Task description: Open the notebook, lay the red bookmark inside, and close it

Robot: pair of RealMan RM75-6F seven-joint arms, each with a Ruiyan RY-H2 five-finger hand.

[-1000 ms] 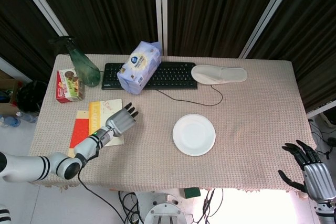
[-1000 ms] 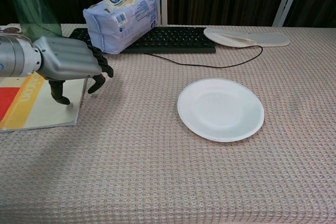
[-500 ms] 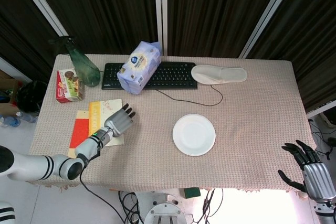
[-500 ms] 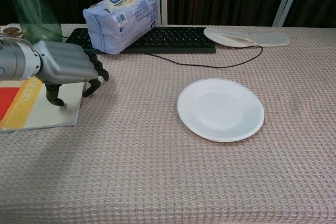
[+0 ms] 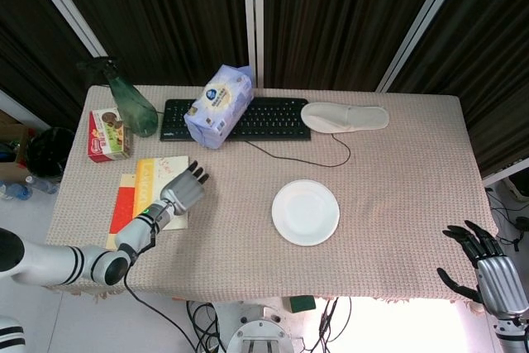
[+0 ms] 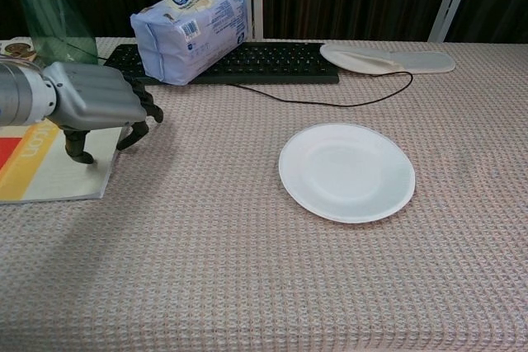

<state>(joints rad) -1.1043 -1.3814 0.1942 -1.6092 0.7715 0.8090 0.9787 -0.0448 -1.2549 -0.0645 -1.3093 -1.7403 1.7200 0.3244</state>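
The notebook lies closed near the table's left edge, pale with a yellow stripe down its left side; the chest view shows it too. The red bookmark lies flat just left of it, a red patch at the chest view's left edge. My left hand hovers over the notebook's right edge, palm down, fingers curled downward, and its thumb touches the cover. It holds nothing. My right hand hangs beyond the table's front right corner, fingers spread and empty.
A white plate sits mid-table. Along the back stand a black keyboard with its cable, a blue tissue pack, a white slipper, a green spray bottle and a snack box.
My left hand has drawn back to the left, and the notebook has slid a little left with it. The right hand has not moved.
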